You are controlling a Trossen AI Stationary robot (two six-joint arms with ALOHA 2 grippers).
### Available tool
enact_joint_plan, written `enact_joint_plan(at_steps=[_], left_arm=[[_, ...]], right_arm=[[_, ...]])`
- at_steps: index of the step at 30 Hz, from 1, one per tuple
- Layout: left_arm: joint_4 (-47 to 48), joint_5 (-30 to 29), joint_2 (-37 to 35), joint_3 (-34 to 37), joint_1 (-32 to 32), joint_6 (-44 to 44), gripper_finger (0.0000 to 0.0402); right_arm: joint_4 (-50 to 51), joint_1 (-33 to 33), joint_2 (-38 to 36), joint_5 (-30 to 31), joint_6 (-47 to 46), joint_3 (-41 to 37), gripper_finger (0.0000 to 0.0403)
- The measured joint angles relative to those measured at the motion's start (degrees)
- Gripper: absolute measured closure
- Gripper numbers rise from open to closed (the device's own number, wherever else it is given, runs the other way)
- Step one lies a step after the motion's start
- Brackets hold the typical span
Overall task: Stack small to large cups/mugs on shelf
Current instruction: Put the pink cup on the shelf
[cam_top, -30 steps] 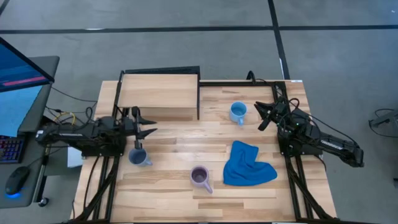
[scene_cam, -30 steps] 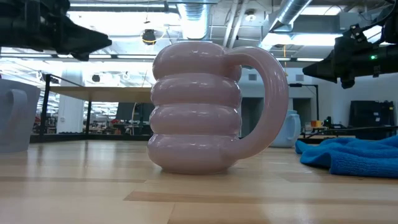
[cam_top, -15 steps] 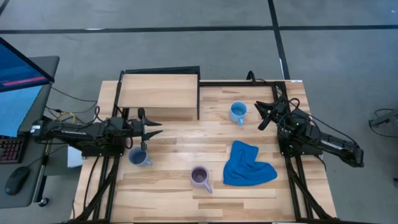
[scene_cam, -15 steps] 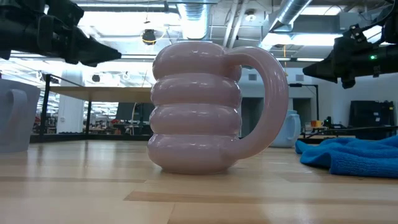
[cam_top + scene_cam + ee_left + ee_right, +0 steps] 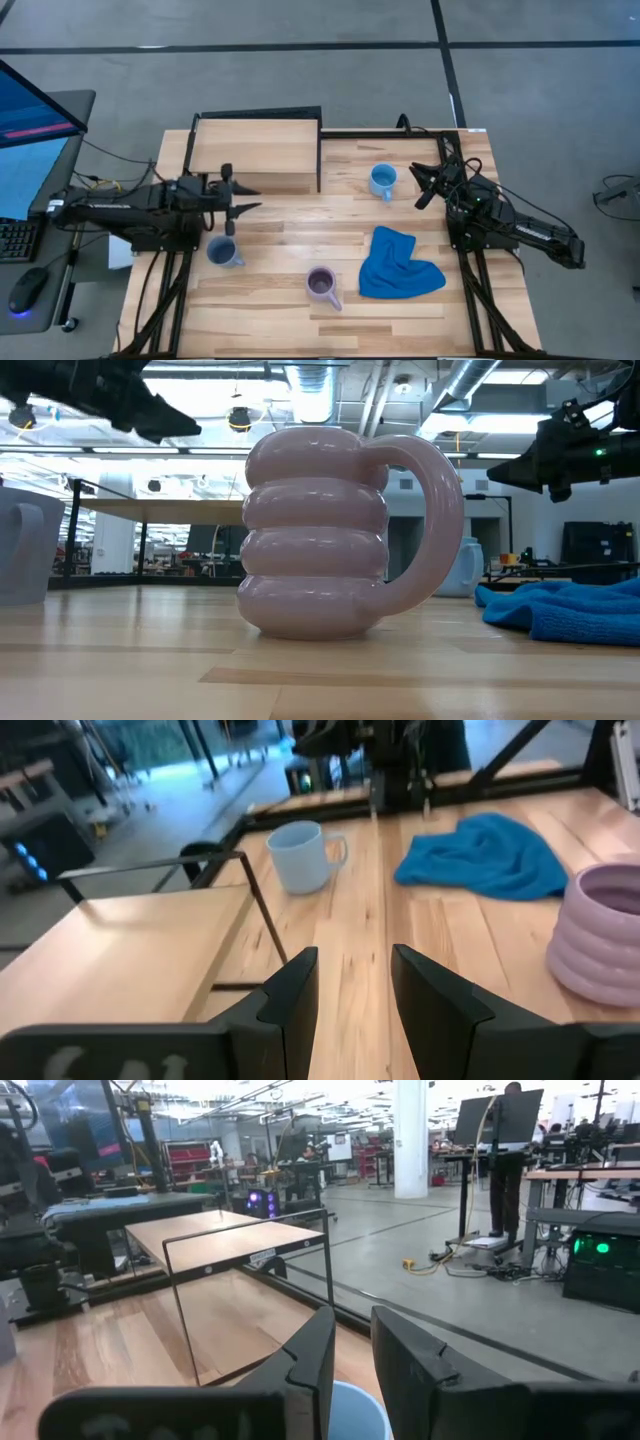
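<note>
The left hand hangs above the worktop just in front of the shelf, its two fingers partly open and holding nothing. The grey-blue mug stands on the worktop just beside and below that hand in the high view, apart from the fingers. From the left wrist view the fingers frame bare wood, with the pale purple mug off to one side and the bright light blue mug farther ahead near the blue cloth.

The right hand waits at the far right side of the worktop, close to the bright light blue mug but seemingly not touching it; its fingers stand a narrow gap apart and empty, and the mug's rim shows just beneath them in the right wrist view.

The pale purple mug sits upright near the front middle of the worktop, beside the blue cloth. All three mugs are on the worktop, none on the shelf.
</note>
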State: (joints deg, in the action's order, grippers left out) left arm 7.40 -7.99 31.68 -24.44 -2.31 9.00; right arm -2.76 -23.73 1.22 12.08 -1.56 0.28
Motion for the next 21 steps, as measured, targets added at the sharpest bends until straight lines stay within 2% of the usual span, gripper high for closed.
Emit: enact_joint_plan(at_steps=[4,10,12,17,21], left_arm=[[1.84,0.96,4.94,-3.70,-0.04,1.23,0.0281],[2.34,15.97,12.90,-5.42,-0.01,3.69,0.0281],[2.33,19.14,15.49,-6.39,0.00,3.40,0.0281],[2.12,19.65,21.59,-10.47,-0.02,-1.22,0.0281],[2.16,19.70,26.81,-14.81,-0.02,-9.28,0.0281]], right_arm=[[0.00,0.00,0.00,-0.02,0.00,0.00,0.0310],[0.00,-0.02,0.00,-0.02,0.00,0.02,0.0310],[0.00,0.00,0.00,-0.01,0.00,0.01,0.0310],[0.00,-0.02,0.02,-0.01,0.00,0.02,0.0310],[0.00,0.00,0.01,-0.01,0.00,0.00,0.0310]])
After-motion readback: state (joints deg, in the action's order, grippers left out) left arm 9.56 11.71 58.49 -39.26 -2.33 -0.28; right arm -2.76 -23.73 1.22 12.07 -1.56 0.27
